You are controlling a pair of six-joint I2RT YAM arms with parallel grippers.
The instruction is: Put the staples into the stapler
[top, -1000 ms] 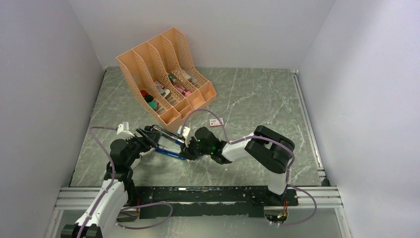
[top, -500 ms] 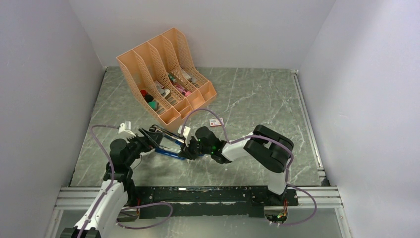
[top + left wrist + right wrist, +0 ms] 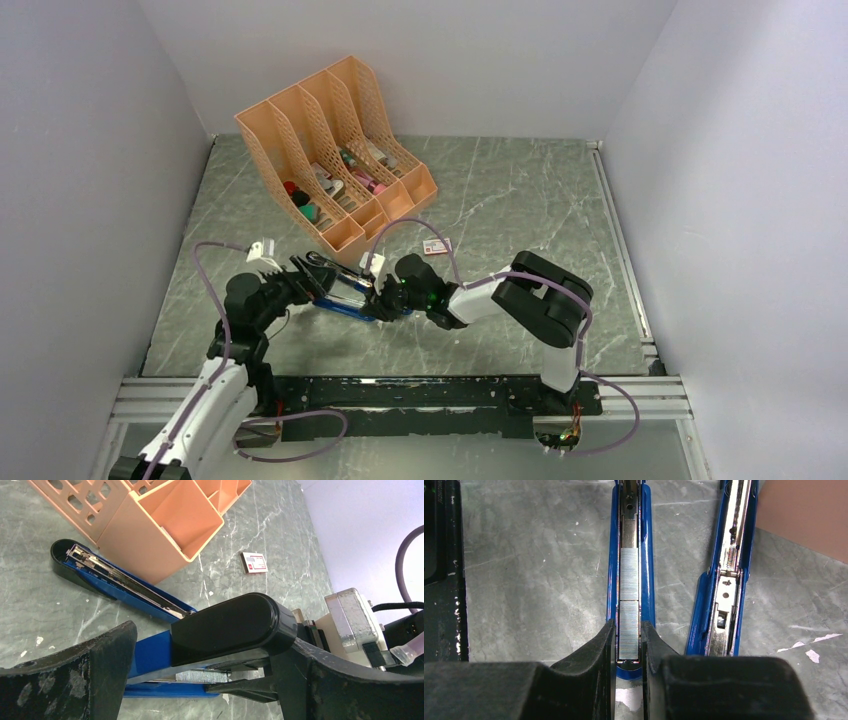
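Note:
The blue and black stapler (image 3: 340, 290) lies open on the table, its black lid (image 3: 726, 565) raised above the blue magazine channel (image 3: 629, 525). The silvery staples (image 3: 629, 610) lie along that channel and also show in the left wrist view (image 3: 200, 676). My right gripper (image 3: 629, 630) is closed narrowly on the near end of the strip, away from the hinge (image 3: 380, 297). My left gripper (image 3: 303, 275) is open wide. Its fingers straddle the stapler's black and blue body (image 3: 225, 625) from the other side.
A peach file organizer (image 3: 335, 150) holding several small items stands just behind the stapler, its front corner close to a second open stapler. A small white-and-red box (image 3: 436, 246) lies on the table behind the right gripper.
My left gripper has moved right and slightly away from me, closer around the stapler. The right gripper and the stapler have stayed almost still.

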